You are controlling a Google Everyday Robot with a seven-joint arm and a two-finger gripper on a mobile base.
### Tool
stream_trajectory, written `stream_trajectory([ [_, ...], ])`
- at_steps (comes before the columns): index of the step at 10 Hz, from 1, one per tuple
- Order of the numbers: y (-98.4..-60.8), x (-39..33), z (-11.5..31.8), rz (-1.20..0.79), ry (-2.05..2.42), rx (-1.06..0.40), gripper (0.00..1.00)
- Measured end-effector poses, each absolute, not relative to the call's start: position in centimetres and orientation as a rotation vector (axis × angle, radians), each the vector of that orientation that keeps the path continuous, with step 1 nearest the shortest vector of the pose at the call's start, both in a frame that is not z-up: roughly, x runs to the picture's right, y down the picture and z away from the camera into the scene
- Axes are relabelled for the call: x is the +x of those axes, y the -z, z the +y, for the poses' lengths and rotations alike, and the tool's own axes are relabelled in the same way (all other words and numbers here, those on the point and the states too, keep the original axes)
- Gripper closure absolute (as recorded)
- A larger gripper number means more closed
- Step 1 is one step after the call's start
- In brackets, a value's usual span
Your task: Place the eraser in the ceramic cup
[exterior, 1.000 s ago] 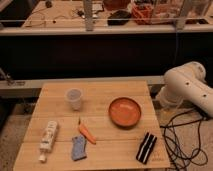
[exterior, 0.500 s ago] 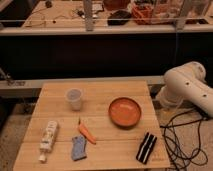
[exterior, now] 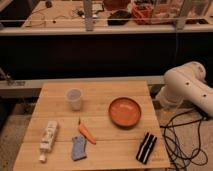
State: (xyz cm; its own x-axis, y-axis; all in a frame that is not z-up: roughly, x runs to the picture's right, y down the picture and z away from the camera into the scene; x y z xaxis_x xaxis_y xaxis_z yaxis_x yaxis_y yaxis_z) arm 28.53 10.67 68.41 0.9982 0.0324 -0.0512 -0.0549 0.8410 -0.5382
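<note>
The eraser point(exterior: 146, 147), a black block with white stripes, lies flat near the front right corner of the wooden table point(exterior: 102, 89). The ceramic cup point(exterior: 74, 98), pale and handleless, stands upright at the table's back left, well apart from the eraser. My white arm point(exterior: 187, 87) bulks beside the table's right edge, above and right of the eraser. The gripper itself is out of view, beyond the arm's visible links; it stands open and nothing is seen in it.
An orange bowl point(exterior: 125, 112) sits between cup and eraser. An orange carrot-like item point(exterior: 86, 132), a blue-grey flat piece point(exterior: 78, 147) and a white tube point(exterior: 48, 139) lie front left. Black cables point(exterior: 186, 142) trail on the floor at right. A dark counter runs behind.
</note>
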Motion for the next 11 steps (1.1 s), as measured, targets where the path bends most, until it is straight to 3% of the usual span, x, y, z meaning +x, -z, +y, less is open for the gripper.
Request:
stream_trajectory([
  [3,-68.4,28.4,10.8,0.039,-0.044,-0.57,0.2],
  [11,-70.0,26.2,16.5,-0.018,0.065,-0.577,0.2],
])
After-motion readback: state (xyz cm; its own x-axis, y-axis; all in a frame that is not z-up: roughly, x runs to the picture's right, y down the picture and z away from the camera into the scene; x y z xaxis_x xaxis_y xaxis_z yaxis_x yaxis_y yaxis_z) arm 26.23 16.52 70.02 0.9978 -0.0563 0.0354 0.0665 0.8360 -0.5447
